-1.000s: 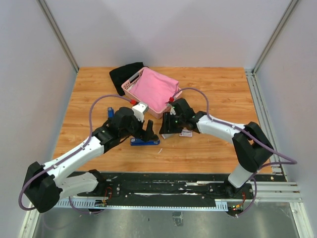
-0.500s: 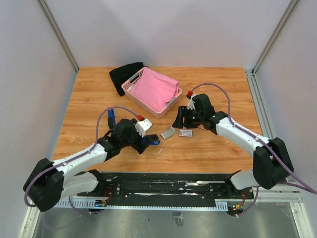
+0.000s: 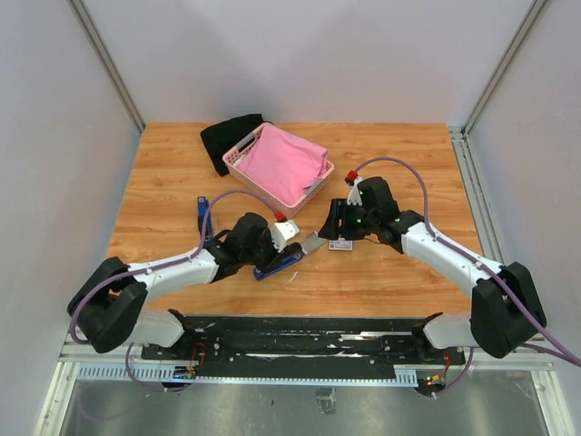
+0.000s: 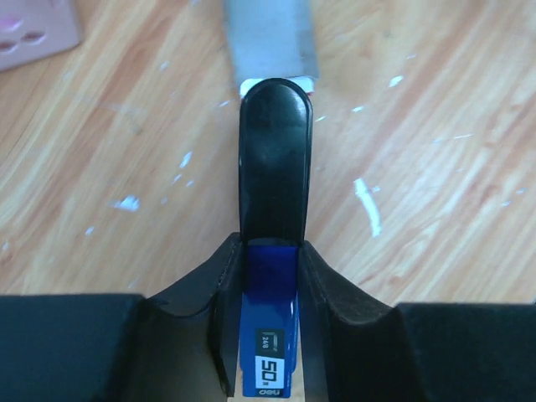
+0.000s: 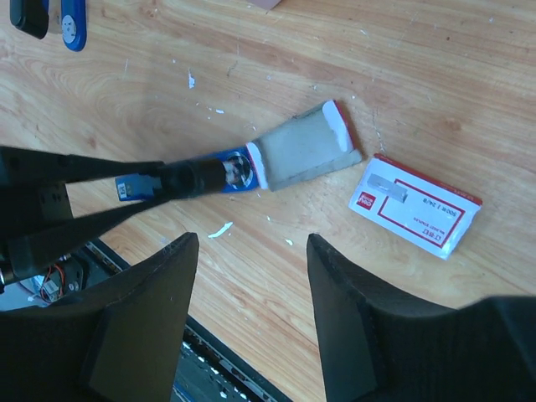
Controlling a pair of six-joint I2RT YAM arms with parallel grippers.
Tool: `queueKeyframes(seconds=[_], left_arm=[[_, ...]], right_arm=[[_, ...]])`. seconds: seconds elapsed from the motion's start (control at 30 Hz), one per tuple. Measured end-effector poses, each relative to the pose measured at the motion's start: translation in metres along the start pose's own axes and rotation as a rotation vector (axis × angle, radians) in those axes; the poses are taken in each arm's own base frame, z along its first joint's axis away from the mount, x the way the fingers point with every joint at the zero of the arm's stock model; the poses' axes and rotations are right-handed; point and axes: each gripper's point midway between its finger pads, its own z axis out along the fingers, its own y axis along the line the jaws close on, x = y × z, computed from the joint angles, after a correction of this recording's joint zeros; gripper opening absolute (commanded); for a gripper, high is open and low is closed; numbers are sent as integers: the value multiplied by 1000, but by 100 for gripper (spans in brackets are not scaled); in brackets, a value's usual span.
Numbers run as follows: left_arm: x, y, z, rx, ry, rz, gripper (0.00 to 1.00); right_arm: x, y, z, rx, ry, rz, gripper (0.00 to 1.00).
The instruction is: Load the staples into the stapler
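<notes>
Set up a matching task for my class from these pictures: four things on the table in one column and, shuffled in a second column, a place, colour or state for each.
Things:
1. stapler
2. carton
3. basket
4. black cloth

Descriptions:
A. lies at the basket's far-left side
B. holds a pink cloth
C. sits between the fingers of the left claw
D. white with red print

Right pairs: 1-C, 2-D, 3-B, 4-A
</notes>
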Motion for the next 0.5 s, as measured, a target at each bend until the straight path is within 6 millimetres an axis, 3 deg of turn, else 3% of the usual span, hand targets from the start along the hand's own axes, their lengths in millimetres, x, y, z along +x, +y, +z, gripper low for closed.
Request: queueKeyframes(seconds=[0.1,0.27,0.37,0.5], left_arm=[[-12,-18,10,55,6,5,28],[-24,-28,26,71,29,-43,56],[-28,-28,27,47,30,-57,60],[-16,-26,24,14,80,-71,63]], right_arm=[[1,-3,-5,4,-10,11,56],[4,-10,-11,17,-21,28,55],[4,-15,-13,27,-27,39,55],[1,-21,-16,41,-41,51,55]])
